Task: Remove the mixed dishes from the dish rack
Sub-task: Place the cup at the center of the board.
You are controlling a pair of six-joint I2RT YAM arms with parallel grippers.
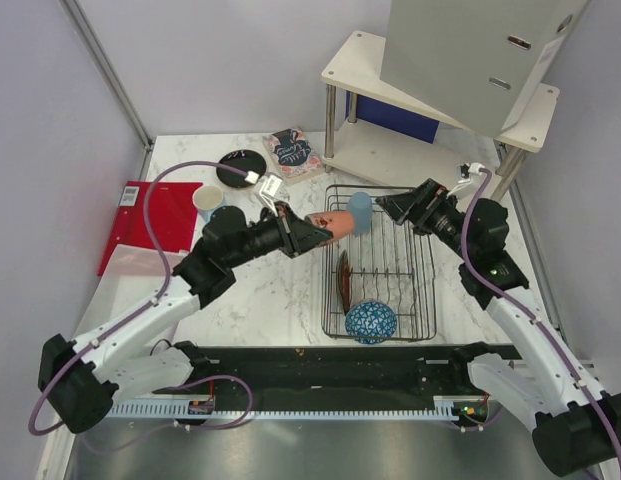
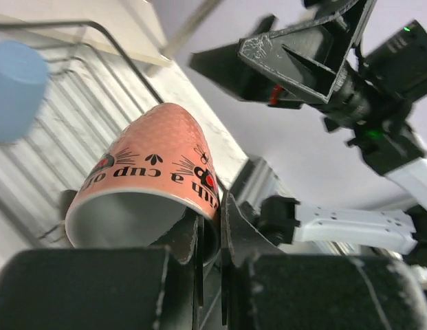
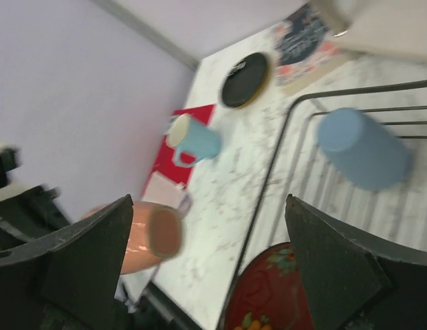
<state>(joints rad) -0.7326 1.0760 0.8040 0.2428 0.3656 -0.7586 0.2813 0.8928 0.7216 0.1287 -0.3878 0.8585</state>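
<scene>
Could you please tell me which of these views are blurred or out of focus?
Top external: sharp and evenly lit, down to the thin wires of the dish rack. Left wrist: the pink mug is crisp, the light-blue cup beyond it soft. Right wrist: smeared throughout, the right hand a dark silhouette.

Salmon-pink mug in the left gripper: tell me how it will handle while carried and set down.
The salmon-pink mug looks glazed and rigid, so probably slippery and chip-prone. The left gripper pinches only its rim wall, so it may pivot. Its round, tapered body would likely roll if laid sideways.
</scene>
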